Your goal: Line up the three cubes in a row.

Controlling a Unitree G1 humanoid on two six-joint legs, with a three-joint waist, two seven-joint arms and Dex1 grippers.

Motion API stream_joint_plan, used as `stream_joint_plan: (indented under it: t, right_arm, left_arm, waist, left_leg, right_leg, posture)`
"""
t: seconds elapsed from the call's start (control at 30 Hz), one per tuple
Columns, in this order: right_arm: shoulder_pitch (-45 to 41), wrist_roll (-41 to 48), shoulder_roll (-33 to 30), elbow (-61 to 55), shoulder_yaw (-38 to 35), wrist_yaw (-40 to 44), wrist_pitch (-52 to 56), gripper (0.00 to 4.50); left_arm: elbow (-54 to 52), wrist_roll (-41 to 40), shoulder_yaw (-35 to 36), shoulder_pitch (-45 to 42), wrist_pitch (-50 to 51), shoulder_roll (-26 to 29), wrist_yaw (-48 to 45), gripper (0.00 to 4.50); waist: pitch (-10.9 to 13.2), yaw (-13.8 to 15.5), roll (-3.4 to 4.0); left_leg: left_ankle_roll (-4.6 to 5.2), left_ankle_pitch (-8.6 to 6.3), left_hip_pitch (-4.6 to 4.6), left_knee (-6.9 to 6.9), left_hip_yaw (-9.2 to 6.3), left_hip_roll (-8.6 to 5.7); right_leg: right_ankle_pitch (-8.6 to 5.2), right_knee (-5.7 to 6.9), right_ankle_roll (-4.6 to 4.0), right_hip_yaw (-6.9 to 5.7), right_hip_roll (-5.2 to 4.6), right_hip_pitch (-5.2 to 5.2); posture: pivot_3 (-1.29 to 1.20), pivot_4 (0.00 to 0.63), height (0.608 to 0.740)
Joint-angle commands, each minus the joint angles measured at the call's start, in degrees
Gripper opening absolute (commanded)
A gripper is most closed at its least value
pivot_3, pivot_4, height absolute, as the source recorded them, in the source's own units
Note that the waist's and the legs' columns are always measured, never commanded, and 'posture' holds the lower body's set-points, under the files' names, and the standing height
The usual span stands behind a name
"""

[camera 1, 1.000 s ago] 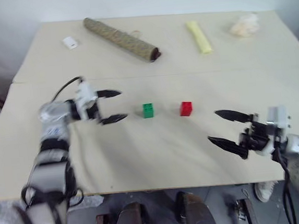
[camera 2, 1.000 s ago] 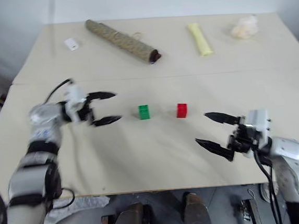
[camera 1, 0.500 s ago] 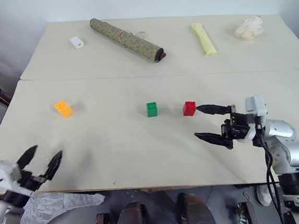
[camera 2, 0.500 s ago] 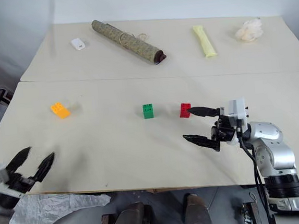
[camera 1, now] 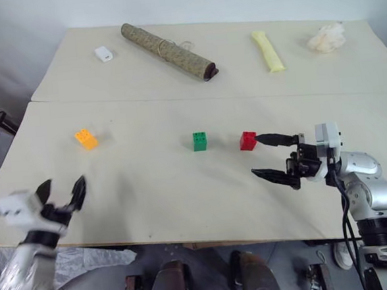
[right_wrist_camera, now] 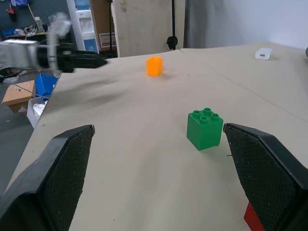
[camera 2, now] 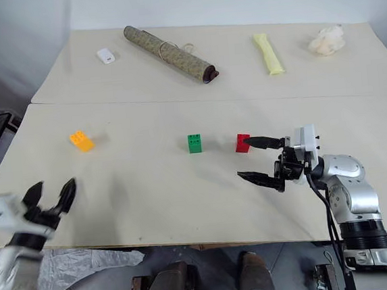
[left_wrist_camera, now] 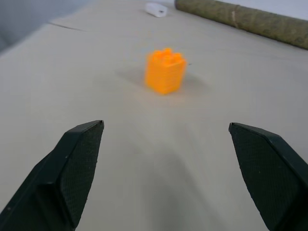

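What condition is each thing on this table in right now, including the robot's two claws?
left end effector: open, empty, at the table's near edge, pointing toward the orange cube.
right end effector: open, empty, one finger tip next to the red cube.
orange cube: upright, studs up, standing far apart from the others.
green cube: upright, beside the red cube, a gap between.
red cube: upright, not gripped.
rolled mat: rolled up, lying flat.

white box (camera 1: 104, 54), mat roll (camera 1: 167, 50), yellow packet (camera 1: 267, 50), crumpled wad (camera 1: 324, 38) along table (camera 1: 184, 193) far edge.
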Motion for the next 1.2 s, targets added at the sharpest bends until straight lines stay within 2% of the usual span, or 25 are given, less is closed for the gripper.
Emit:
stream_joint_plan:
  t: [0.03,0.07,0.17,0.2,0.27,0.57,0.77,0.93,1.03,1.07,1.13,1.2]
  right_arm:
    - [1.0,0.8,-1.2,-3.1,-0.7,0.0,1.3,4.50]
    - [1.1,1.1,-1.2,-3.5,-0.8,0.0,1.9,4.50]
    - [1.7,1.5,-1.0,-4.1,-0.7,0.4,2.9,4.50]
    - [1.7,1.4,-0.8,-4.3,-0.4,1.0,2.5,4.50]
    - [1.3,2.1,-0.1,-4.6,-0.9,0.3,2.8,4.50]
    - [-0.9,0.4,3.6,-1.9,-0.6,-0.6,-1.8,4.50]
    - [-0.8,-0.1,4.6,-1.5,-0.8,-1.4,-2.8,4.50]
    - [-0.1,-0.3,4.5,-1.5,-1.0,-1.9,-3.4,4.50]
    - [0.7,-0.4,4.7,-2.0,-1.1,-2.7,-3.8,4.50]
    - [1.3,-0.4,4.6,-2.4,-1.3,-3.0,-3.9,4.50]
    - [2.4,-0.3,4.0,-3.2,-1.6,-3.4,-4.0,4.50]
    - [3.2,0.1,3.6,-3.8,-2.2,-3.8,-3.8,4.50]
  left_arm:
    - [-3.3,1.7,-1.9,-6.5,8.1,-0.8,10.1,4.40]
    - [-2.7,2.4,-2.9,-9.0,9.4,-1.3,12.1,4.40]
    - [8.5,12.7,-9.6,-17.3,6.2,-0.8,18.1,4.40]
    - [10.9,13.7,-9.8,-19.5,6.9,-1.4,20.0,4.40]
    - [13.5,12.9,-9.2,-22.4,6.6,-3.2,21.1,4.40]
    - [26.8,17.0,-12.2,-31.6,-1.0,-4.1,22.1,4.40]
    - [27.2,18.2,-12.0,-32.4,-0.5,-4.7,24.3,4.40]
    - [25.1,18.8,-12.1,-31.0,0.8,-4.2,23.7,2.85]
    - [25.4,17.2,-11.8,-30.5,-0.5,-1.3,17.8,1.85]
    - [25.5,13.8,-13.5,-30.1,2.0,2.0,8.5,1.56]
    - [25.7,11.0,-18.1,-28.6,0.3,9.7,-9.4,1.56]
    - [28.1,10.6,-19.1,-28.4,-5.6,14.4,-18.1,1.56]
  waist:
    - [0.0,0.0,0.00]
    - [0.0,-0.2,0.01]
    - [0.0,0.0,0.02]
    - [0.0,0.1,0.02]
    - [0.0,-0.1,0.01]
    - [0.0,0.1,0.00]
    - [0.0,0.0,0.00]
    - [0.0,0.0,0.00]
    - [0.0,0.0,0.00]
    - [0.0,0.0,0.00]
    - [0.0,-0.2,0.00]
    - [0.0,-0.2,0.02]
  left_leg:
    - [-0.03,-0.01,0.01,0.00,0.00,0.02]
    - [-0.05,-0.02,0.00,0.00,0.01,0.04]
    - [-0.08,-0.03,0.02,0.01,0.05,0.10]
    - [-0.10,-0.03,0.03,0.05,0.08,0.12]
    - [-0.11,-0.03,0.03,0.05,0.13,0.12]
    - [-0.15,-0.05,-0.02,0.05,0.19,0.16]
    - [-0.15,-0.05,-0.06,0.05,0.22,0.16]
    - [-0.15,-0.05,-0.05,0.05,0.23,0.17]
    - [-0.15,-0.05,-0.06,0.05,0.23,0.18]
    - [-0.15,-0.05,-0.06,0.05,0.24,0.18]
    - [-0.17,-0.05,-0.06,0.04,0.35,0.19]
    - [-0.20,-0.07,-0.05,0.02,0.61,0.20]
  right_leg:
    - [0.00,0.00,0.00,0.01,0.05,-0.01]
    - [0.00,-0.01,0.00,0.01,0.10,-0.01]
    - [0.00,-0.03,-0.01,0.05,0.20,-0.02]
    - [0.00,-0.02,-0.01,0.05,0.27,-0.01]
    - [0.00,-0.03,-0.02,0.08,0.29,-0.01]
    - [0.00,-0.10,-0.02,0.08,0.36,-0.05]
    - [0.00,-0.12,-0.01,0.04,0.35,-0.06]
    - [0.00,-0.11,-0.01,0.04,0.36,-0.06]
    - [0.00,-0.11,-0.01,0.03,0.36,-0.06]
    - [0.00,-0.11,-0.02,0.03,0.36,-0.06]
    - [-0.01,-0.10,-0.03,0.02,0.37,-0.08]
    - [-0.03,-0.09,-0.07,0.04,0.39,-0.11]
  posture:
    - [0.00,0.150,0.740]
    - [0.00,0.150,0.740]
    - [0.00,0.150,0.740]
    - [0.00,0.150,0.740]
    - [0.00,0.150,0.740]
    - [0.00,0.150,0.740]
    - [0.00,0.150,0.740]
    - [0.00,0.150,0.740]
    - [0.00,0.150,0.740]
    - [0.00,0.150,0.740]
    - [0.00,0.150,0.740]
    - [0.00,0.150,0.740]
